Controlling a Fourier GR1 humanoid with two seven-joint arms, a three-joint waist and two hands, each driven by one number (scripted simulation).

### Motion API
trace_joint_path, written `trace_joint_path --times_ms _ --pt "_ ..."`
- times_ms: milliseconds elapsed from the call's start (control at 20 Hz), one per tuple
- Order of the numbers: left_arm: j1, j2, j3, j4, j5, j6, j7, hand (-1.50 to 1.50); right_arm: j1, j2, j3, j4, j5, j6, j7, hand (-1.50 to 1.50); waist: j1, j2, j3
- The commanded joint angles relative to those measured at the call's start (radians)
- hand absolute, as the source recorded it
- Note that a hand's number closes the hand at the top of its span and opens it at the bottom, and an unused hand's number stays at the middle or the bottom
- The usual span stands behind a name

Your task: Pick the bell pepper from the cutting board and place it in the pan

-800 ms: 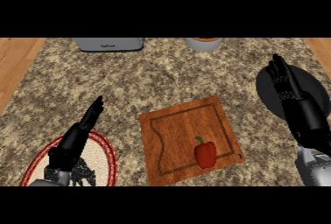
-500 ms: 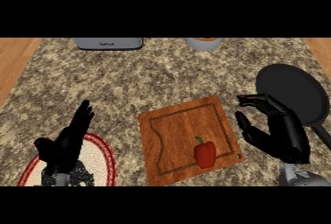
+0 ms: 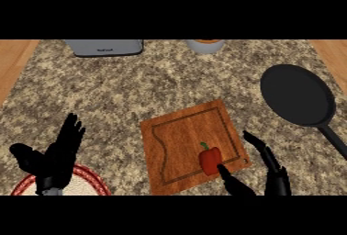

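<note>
The red bell pepper [image 3: 210, 159] lies on the wooden cutting board [image 3: 183, 137] in the lower middle of the frame, near the board's lower right corner. The right hand [image 3: 271, 176] sits at the lower right, spread wide, thumb tip just beside the pepper and fingers past the board's right edge, holding nothing. The black pan [image 3: 298, 94] rests at the right of the frame, well apart from the pepper. The left hand [image 3: 51, 158] rests open at the lower left, fingers up, above a red-rimmed plate [image 3: 92, 176].
</note>
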State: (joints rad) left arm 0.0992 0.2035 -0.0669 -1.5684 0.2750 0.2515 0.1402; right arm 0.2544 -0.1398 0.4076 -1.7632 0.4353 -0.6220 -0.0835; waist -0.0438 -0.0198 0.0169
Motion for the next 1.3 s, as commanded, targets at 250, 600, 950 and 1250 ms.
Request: trace_joint_path --times_ms 250,600,950,1250 --pt "0.033 -0.058 -0.021 0.048 0.003 0.021 -0.019 0.00 0.204 0.137 0.147 -0.002 0.548 -0.263 0.243 -1.50 0.025 0.023 -0.024" --pt "0.010 -0.076 -0.048 0.051 -0.014 0.034 -0.018 0.00 0.088 0.139 0.109 -0.132 0.781 0.047 0.659 -1.50 0.045 0.029 -0.024" --pt "-0.019 -0.047 -0.050 0.019 -0.007 0.030 0.043 0.00 -0.024 0.140 0.080 -0.075 0.853 0.545 0.935 -1.50 0.072 0.034 -0.024" --pt "-0.041 -0.070 -0.050 0.081 -0.001 0.019 0.021 0.00 -0.397 0.140 0.046 -0.009 0.714 0.815 1.172 -1.50 0.067 0.028 -0.019"
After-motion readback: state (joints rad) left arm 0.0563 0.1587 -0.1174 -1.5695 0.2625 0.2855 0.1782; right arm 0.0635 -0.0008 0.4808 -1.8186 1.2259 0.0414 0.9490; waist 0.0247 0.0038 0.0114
